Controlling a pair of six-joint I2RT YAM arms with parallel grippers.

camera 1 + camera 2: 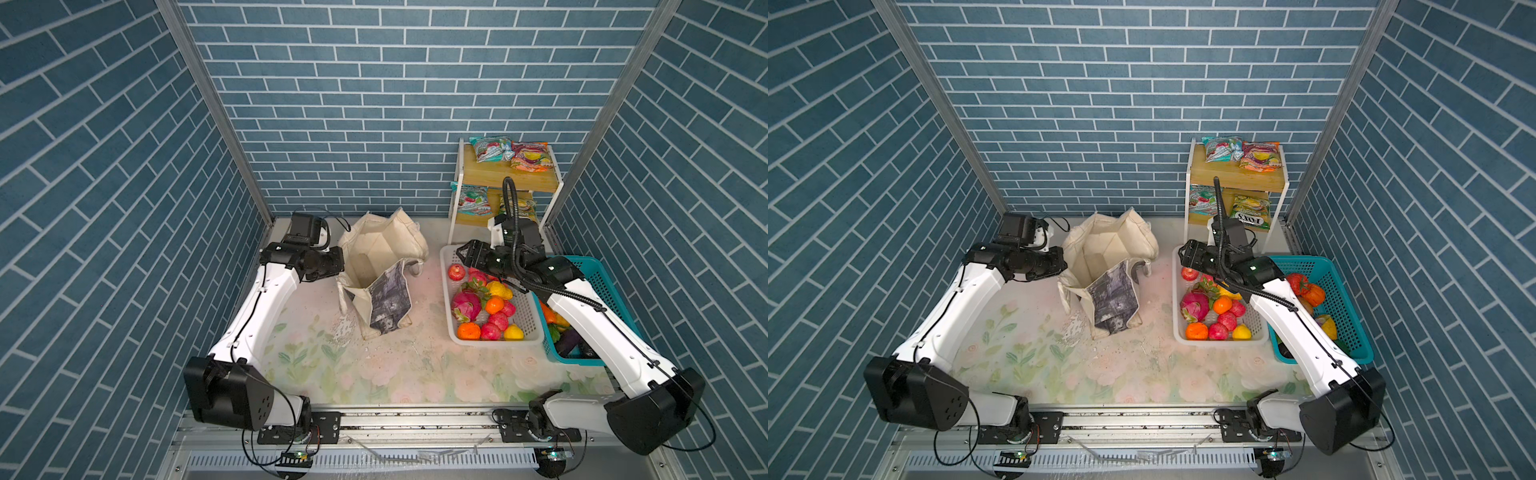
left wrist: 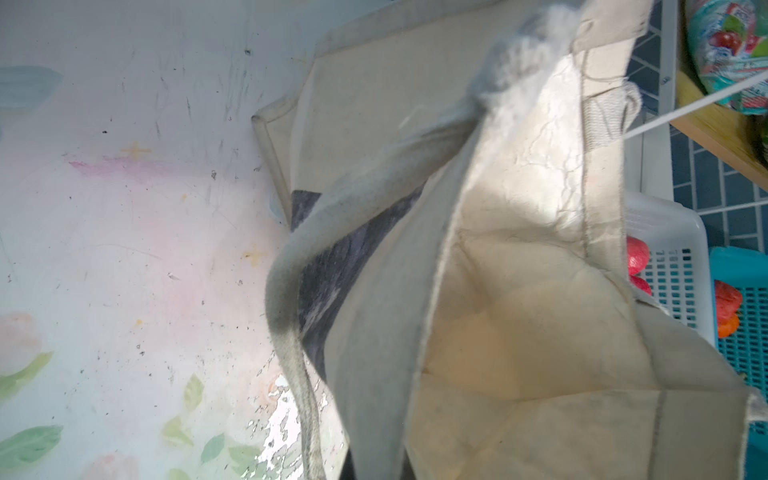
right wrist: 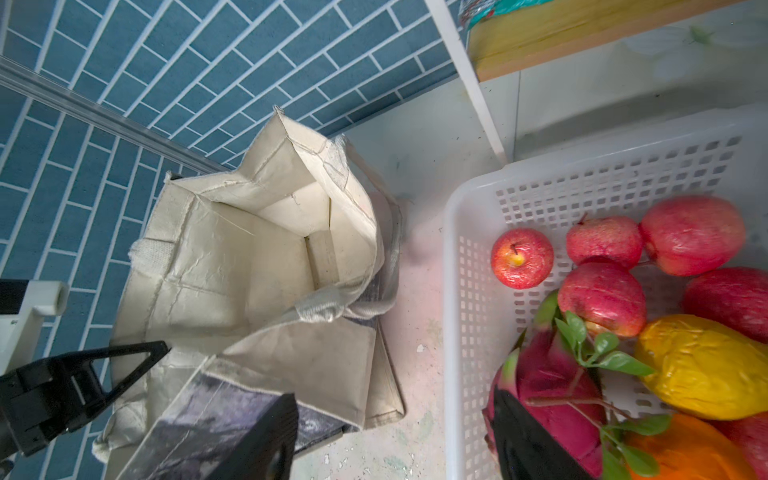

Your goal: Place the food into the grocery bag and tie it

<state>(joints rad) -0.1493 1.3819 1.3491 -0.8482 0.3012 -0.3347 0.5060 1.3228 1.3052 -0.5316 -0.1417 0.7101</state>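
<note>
FAR LEFT: The left gripper, clenched tight, has its tip against the nine o'clock rim of the grocery bag. Whether any canvas is pinched between the jaws cannot be told. The bag stands upright, mouth gaping, at about eleven o'clock on the floral table. Its grey-black printed panel faces five o'clock, and one strap handle droops over the three o'clock side.

To its right, the right gripper hangs released, fingers spread wide. It is above the eleven o'clock corner of the white basket, which sits at three o'clock on the table. In that basket lie red apples, a pink dragon fruit, oranges and a yellow pear.

Just beside it, farther right, a teal basket sits partly under the right arm. At one o'clock, against the brick wall, snack packets rest on both levels of a wooden shelf rack.
</note>
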